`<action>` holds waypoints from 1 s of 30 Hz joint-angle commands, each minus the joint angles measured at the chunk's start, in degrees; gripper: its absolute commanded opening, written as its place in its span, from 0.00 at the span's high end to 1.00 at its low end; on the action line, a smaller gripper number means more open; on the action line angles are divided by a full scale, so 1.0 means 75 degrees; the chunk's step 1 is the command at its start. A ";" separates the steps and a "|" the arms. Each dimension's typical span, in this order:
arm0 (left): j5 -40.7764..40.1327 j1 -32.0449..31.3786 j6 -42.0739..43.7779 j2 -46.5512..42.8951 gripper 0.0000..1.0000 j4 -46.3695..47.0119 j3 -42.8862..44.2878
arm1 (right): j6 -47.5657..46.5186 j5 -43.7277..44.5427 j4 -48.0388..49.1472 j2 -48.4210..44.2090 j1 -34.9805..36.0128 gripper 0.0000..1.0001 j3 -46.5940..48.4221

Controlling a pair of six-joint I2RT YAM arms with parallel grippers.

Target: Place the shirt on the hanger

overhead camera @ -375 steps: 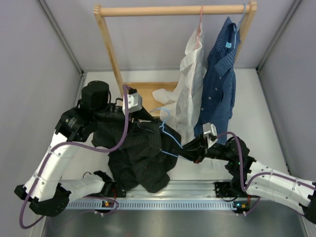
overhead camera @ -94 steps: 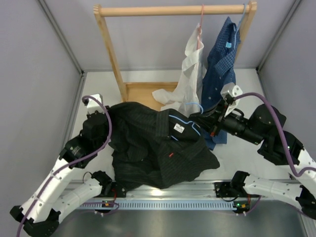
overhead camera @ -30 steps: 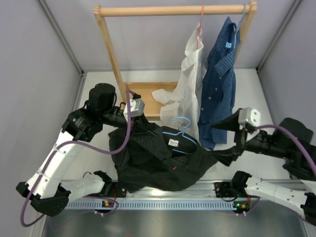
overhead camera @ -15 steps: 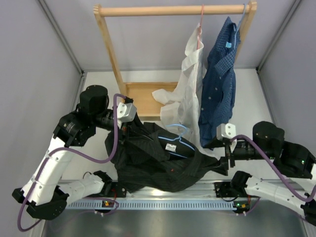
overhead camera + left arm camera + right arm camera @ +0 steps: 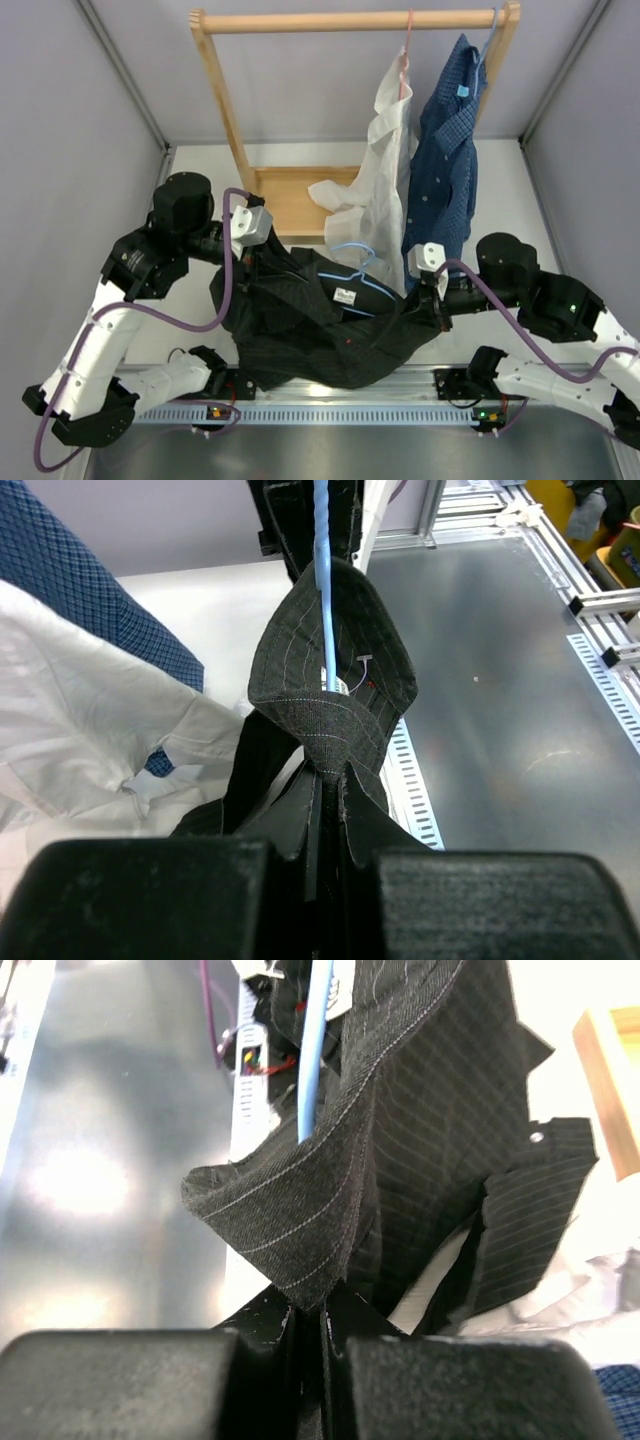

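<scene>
Right now your left gripper (image 5: 322, 852) has its jaws clenched on a doubled fold of the shirt (image 5: 330, 680). The hanger (image 5: 322, 570) runs straight down into that fold as a thin light-blue wire. Your right gripper (image 5: 310, 1332) is the same at the other end: its jaws are shut tight on a pinched corner of pinstriped cloth, with the blue wire ending just above it. Whether either pair also grips the wire inside the cloth, you cannot tell. From above, the shirt hangs stretched between the two grippers in front of the rack (image 5: 350, 20). Its lower half is slumped in soft creases on the near worktop (image 5: 520, 200), and the hook and white label (image 5: 347, 296) show at the collar. Expect the shirt to behave as light, limp woven fabric: it holds no shape, sags wherever you let go, and probably slides easily on a smooth wire. The shoulder folds look like the best hold, since the layered cloth there gives the jaws something to bite. The hanger looks slender and likely springy, so keep its ends level. The white shirt (image 5: 375, 170) and blue shirt (image 5: 445, 150) hang close behind.
</scene>
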 commanded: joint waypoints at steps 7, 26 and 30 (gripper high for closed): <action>-0.3200 -0.0011 -0.1246 -0.0478 0.68 0.0891 0.0346 | 0.1520 0.1647 0.1798 -0.0198 0.0023 1.00 0.0377; -1.1655 -0.0011 -0.3790 -0.3652 0.02 0.1676 -0.1771 | 0.2237 0.3721 0.2829 0.1419 0.0011 1.00 0.2733; -1.3444 -0.0011 -0.4189 -0.4930 0.02 0.2424 -0.3822 | 0.2389 0.5066 0.3148 0.1840 0.0023 1.00 0.3376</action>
